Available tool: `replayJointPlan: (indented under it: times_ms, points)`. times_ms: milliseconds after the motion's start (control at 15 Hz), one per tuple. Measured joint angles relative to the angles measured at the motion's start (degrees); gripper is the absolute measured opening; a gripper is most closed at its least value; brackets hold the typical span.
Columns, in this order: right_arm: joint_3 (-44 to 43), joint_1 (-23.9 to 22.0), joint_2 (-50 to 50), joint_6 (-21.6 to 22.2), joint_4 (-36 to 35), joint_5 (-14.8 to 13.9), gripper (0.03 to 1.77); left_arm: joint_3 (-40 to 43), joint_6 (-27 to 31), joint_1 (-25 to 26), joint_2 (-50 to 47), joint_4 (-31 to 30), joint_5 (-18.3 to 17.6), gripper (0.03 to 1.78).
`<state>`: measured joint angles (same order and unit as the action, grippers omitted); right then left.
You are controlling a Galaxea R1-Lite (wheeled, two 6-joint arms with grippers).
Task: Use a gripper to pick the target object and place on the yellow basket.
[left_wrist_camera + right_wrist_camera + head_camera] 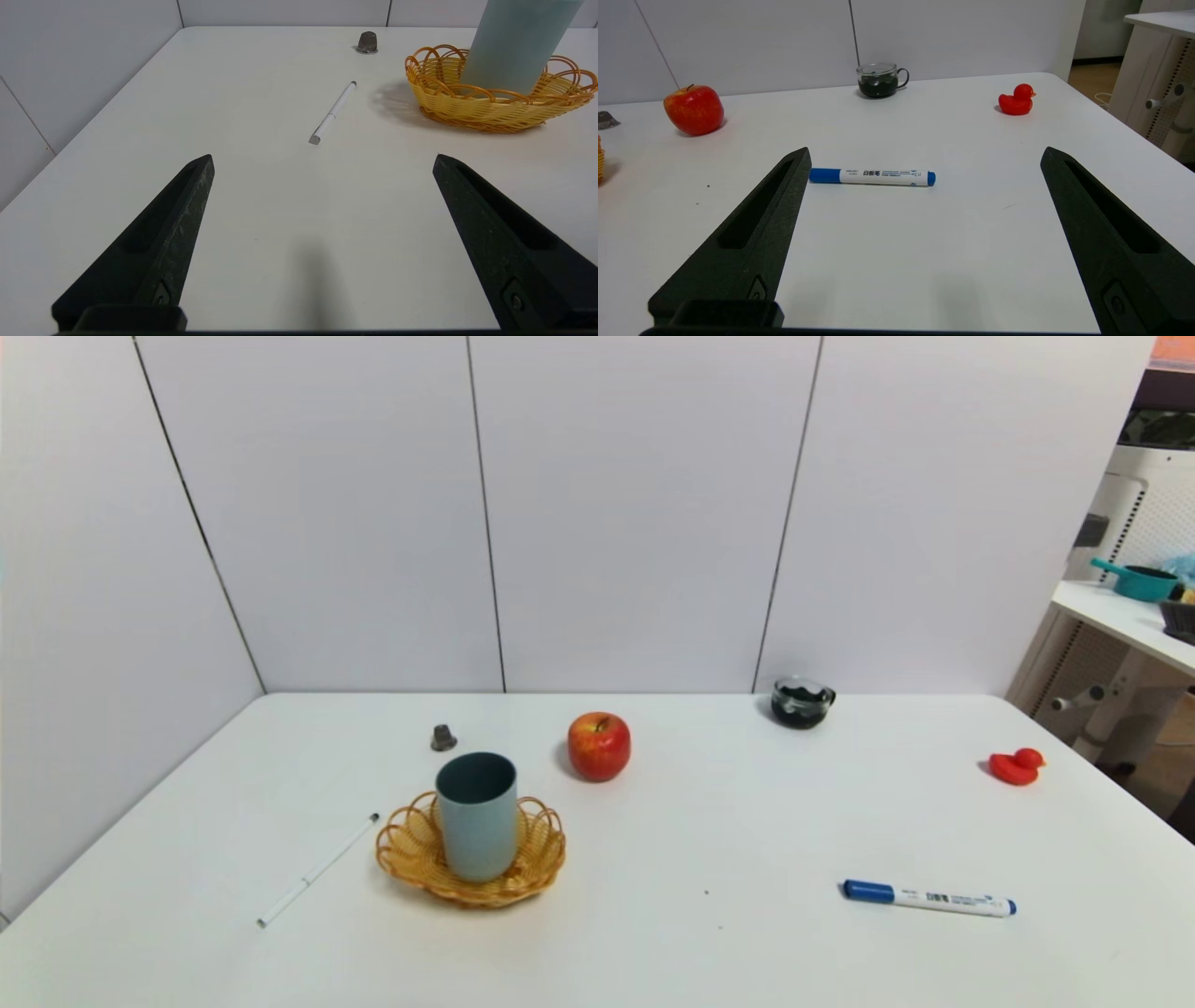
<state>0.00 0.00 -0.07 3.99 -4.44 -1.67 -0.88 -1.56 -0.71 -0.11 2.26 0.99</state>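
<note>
Open right hand (925, 148), blue-capped marker (872, 177), red apple (694, 110), glass cup (878, 80), red duck (1016, 100)

Cup (521, 46) top cut off, left wrist view; basket (600, 161) mostly outside right's.

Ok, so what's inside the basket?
The cup stands in the basket. I can't see the bit of basket floor under it, because the cup covers it. Nothing else shows in the basket.

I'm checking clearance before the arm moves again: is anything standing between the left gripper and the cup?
Nothing visible stands between the open left gripper and the cup, except perhaps the low rim of the basket around it.
</note>
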Motion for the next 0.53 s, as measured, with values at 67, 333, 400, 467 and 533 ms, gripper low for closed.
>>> replayJointPlan:
  times_ms: [67,333,400,467,533]
  points:
    - [0.0,0.0,0.0,-0.02,0.0,0.05,1.7,0.0,0.0,0.0,0.0,0.0,-0.02,1.69]
    - [0.0,0.0,0.0,0.02,0.0,0.0,1.7,0.0,0.0,0.0,0.0,0.0,0.0,1.69]
    - [0.0,0.0,0.0,0.0,0.0,0.02,1.7,0.0,0.02,0.0,0.0,0.0,0.0,1.69]
    - [0.0,0.0,0.0,0.0,0.0,0.02,1.7,0.0,0.02,0.0,0.0,0.0,0.02,1.69]
    - [0.0,0.0,0.0,0.0,-0.02,0.0,1.7,0.0,0.02,0.0,0.0,0.0,-0.02,1.69]
